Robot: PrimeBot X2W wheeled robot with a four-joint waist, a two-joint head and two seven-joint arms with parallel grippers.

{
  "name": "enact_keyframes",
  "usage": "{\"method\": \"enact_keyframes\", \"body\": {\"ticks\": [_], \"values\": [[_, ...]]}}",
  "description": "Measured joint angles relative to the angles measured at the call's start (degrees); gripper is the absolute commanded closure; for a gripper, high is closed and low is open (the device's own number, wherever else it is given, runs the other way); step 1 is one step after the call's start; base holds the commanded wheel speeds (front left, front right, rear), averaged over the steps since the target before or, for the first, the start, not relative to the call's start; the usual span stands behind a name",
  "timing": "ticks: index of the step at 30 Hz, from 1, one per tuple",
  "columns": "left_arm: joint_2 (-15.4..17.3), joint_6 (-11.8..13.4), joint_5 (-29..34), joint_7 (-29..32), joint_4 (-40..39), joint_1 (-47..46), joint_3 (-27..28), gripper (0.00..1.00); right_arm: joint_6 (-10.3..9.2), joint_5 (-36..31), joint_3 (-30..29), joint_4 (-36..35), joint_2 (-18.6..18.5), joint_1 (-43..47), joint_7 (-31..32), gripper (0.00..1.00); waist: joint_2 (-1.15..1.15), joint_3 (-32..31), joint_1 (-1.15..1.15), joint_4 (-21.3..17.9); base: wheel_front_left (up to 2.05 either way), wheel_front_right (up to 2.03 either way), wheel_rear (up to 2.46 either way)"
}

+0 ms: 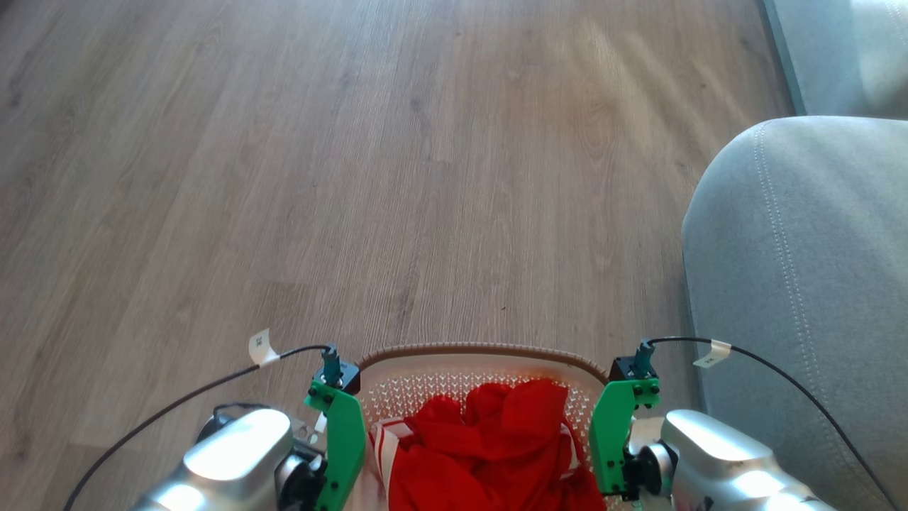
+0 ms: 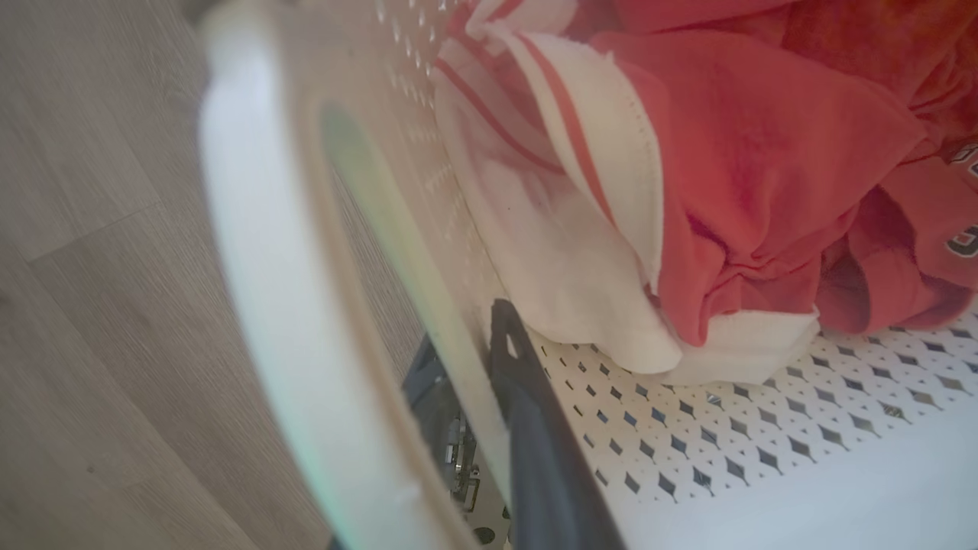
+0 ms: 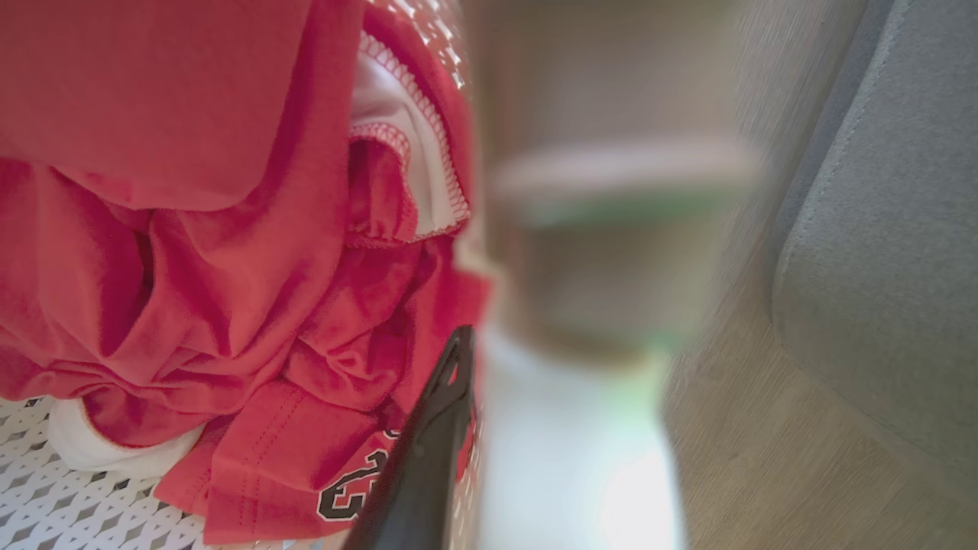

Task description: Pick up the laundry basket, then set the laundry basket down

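Note:
The laundry basket (image 1: 482, 353), white and perforated with a brown woven-look rim, sits at the bottom middle of the head view with red cloth (image 1: 496, 440) and some white striped fabric in it. My left gripper (image 1: 346, 443) holds its left side and my right gripper (image 1: 608, 440) its right side. In the left wrist view one dark finger (image 2: 531, 435) lies inside the perforated wall, the other shows outside behind the white handle (image 2: 260, 252). In the right wrist view one dark finger (image 3: 428, 451) lies inside against the cloth; the blurred handle (image 3: 611, 252) hides the other. Whether the basket touches the floor I cannot tell.
A grey sofa arm (image 1: 801, 284) stands close on the right, beside the right gripper, and shows in the right wrist view as the sofa (image 3: 879, 260). Wood-look floor (image 1: 355, 177) spreads ahead and to the left. Thin black cables (image 1: 213, 387) arc out from both wrists.

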Motion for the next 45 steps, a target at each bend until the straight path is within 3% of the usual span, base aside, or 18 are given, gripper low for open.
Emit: {"method": "enact_keyframes", "body": {"ticks": [13,26,36,45], "values": [[0.0,0.0,0.0,0.0,0.1,0.3,0.0,1.0,-0.01,1.1,1.5,0.1,0.0,0.0,-0.3,1.0,0.0,-0.6,0.0,-0.1,0.0,0.0,0.0],[-0.7,0.0,0.0,-1.3,0.8,0.3,0.0,1.0,0.0,1.5,2.2,0.9,0.0,-0.3,-2.4,1.0,0.0,3.5,0.0,0.0,0.0,0.0,0.0],[-2.3,0.0,0.0,-3.7,1.9,-2.7,0.1,1.0,0.0,0.2,2.8,3.5,-0.1,-5.8,-6.3,1.0,0.0,10.8,0.0,0.1,0.0,0.0,0.0],[-4.5,0.0,2.0,-9.6,4.5,-7.3,0.1,1.0,0.01,-0.8,2.1,4.7,-1.0,-10.4,-11.5,1.0,0.0,19.8,0.01,0.3,0.0,0.0,0.0]]}}
